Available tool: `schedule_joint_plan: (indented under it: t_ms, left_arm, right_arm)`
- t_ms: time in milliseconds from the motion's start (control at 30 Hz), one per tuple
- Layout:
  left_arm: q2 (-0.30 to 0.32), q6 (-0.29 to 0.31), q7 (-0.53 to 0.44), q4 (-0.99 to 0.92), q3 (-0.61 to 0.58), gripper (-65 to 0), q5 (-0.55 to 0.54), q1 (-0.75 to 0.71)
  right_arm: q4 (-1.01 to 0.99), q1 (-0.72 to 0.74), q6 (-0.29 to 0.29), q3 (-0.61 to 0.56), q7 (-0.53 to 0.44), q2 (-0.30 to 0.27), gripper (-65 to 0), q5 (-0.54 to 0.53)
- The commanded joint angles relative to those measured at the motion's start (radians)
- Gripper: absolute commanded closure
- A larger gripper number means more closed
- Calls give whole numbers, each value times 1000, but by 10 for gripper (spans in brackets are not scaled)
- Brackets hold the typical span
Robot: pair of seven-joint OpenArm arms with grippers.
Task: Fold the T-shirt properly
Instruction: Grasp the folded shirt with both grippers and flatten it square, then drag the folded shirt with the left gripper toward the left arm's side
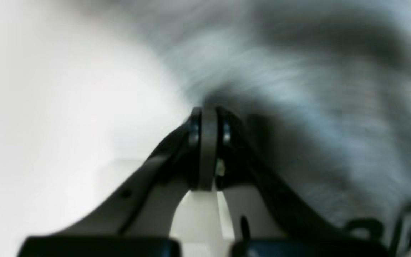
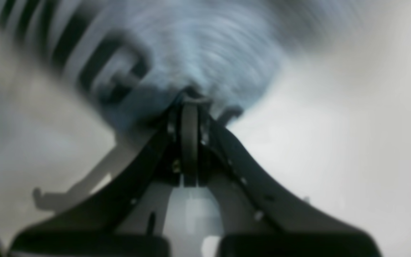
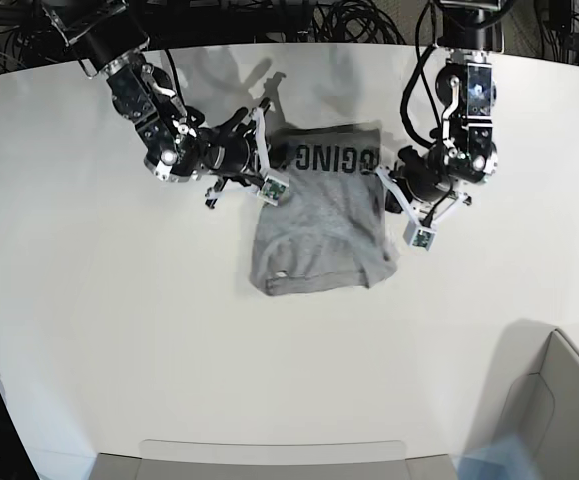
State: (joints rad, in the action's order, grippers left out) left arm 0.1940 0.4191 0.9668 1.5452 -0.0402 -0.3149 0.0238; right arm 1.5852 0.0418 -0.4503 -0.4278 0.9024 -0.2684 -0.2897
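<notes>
Lying near the middle of the white table [image 3: 89, 330], the T-shirt [image 3: 314, 230] is showing its collar end at 6 o'clock and a row of black capitals across the raised edge at 12 o'clock. The cloth is draping and wrinkling between the two holds, so it is judged light, limp and non-fragile, likely to sag and bunch wherever it is unsupported.

The right gripper [image 3: 265, 158] is sitting at the shirt's 10 o'clock corner; in its wrist view the jaws are standing together, pinching a fold of grey fabric at the tips, lettering blurred just beyond. The left gripper [image 3: 387, 183] is sitting at the 2 o'clock corner; its jaws are likewise pressing together on a thin edge of cloth, though motion blur is hiding the exact seam.

Judgement: hold points are best kept at the outer corners of the lifted edge, level with each other, so the fold is landing square. A shallow pinch on soft jersey may be slipping under tension.

Farther off, cables [image 3: 349, 20] are crowding the table's 12 o'clock rim.
</notes>
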Motion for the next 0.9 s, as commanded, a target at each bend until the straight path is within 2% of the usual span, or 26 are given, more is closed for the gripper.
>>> schedule_joint_plan:
  t_ms: [0, 67, 133, 233, 333, 433, 533, 667, 867]
  left_arm:
    - [-3, 7, -18, 5, -2, 0, -17, 48]
    - [-1, 7, -18, -7, 1, 0, -17, 90]
    - [0, 7, -18, -1, 4, 0, -17, 110]
    - [-1, 7, -19, 30, 44, 0, -17, 112]
    - [-14, 7, -19, 113, 109, 0, -22, 97]
    - [-63, 10, -19, 202, 104, 0, -23, 31]
    - [-126, 10, -38, 248, 49, 0, -23, -9]
    - [-170, 10, -131, 249, -26, 0, -19, -45]
    - [-175, 7, -161, 111, -106, 0, -17, -41]
  right_arm:
    - [40, -10, -11, 7, 1, -4, 0, -4]
    - [94, -38, -11, 11, -4, -7, 0, -4]
    - [148, -58, -9, 68, -4, -7, 0, -4]
    - [246, -96, -9, 235, -4, 18, 0, -6]
    - [337, -121, -9, 452, 2, 60, 0, -6]
    - [367, -130, -9, 637, 4, 96, 0, -6]
    - [367, -153, -9, 763, 4, 106, 0, -10]
    - [370, -210, -9, 811, 4, 100, 0, -10]
    - [370, -280, -11, 835, 4, 100, 0, -12]
